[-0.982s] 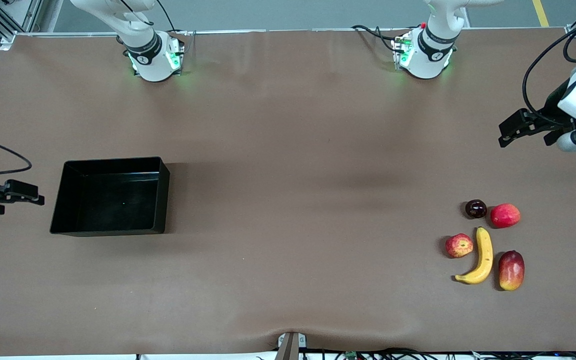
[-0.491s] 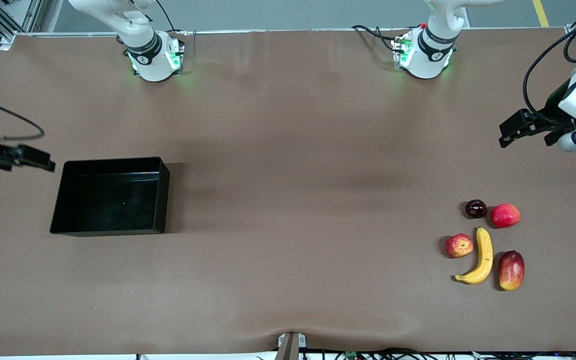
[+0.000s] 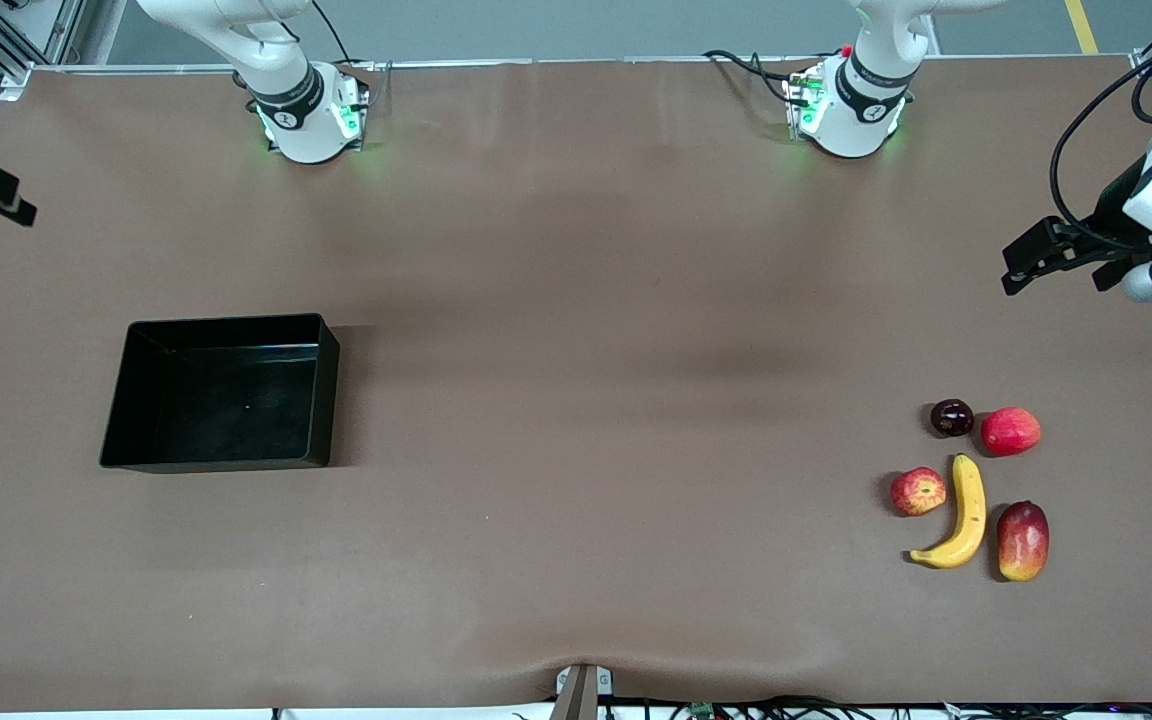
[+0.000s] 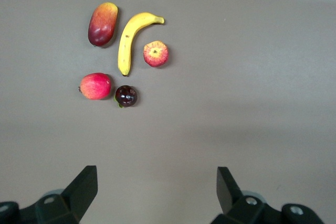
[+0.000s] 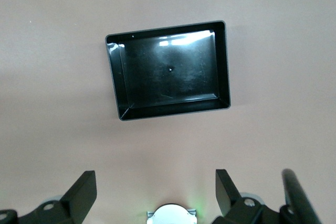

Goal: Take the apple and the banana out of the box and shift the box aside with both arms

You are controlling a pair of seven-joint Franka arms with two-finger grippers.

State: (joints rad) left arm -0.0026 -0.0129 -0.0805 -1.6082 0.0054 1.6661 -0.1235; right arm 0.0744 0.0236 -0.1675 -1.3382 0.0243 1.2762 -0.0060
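Note:
The yellow banana (image 3: pixel 963 512) lies at the left arm's end of the table with the small apple (image 3: pixel 918 491) beside it. Both also show in the left wrist view, the banana (image 4: pixel 130 39) and the apple (image 4: pixel 156 54). The black box (image 3: pixel 221 400) stands empty toward the right arm's end and shows in the right wrist view (image 5: pixel 170 69). My left gripper (image 3: pixel 1016 268) is open and empty, up over bare table apart from the fruits; it also shows in its own view (image 4: pixel 156 190). My right gripper (image 3: pixel 6 200) is open and empty (image 5: pixel 156 192), high at the table's edge, apart from the box.
A mango (image 3: pixel 1023 540) lies next to the banana. A dark plum (image 3: pixel 951 417) and a red round fruit (image 3: pixel 1010 430) lie a little farther from the front camera. The two arm bases (image 3: pixel 306 115) (image 3: pixel 846 105) stand along the table's edge farthest from the front camera.
My right gripper has swung from beside the box toward the robots' edge of the table and risen. My left gripper has shifted only slightly. The fruits and box have not moved.

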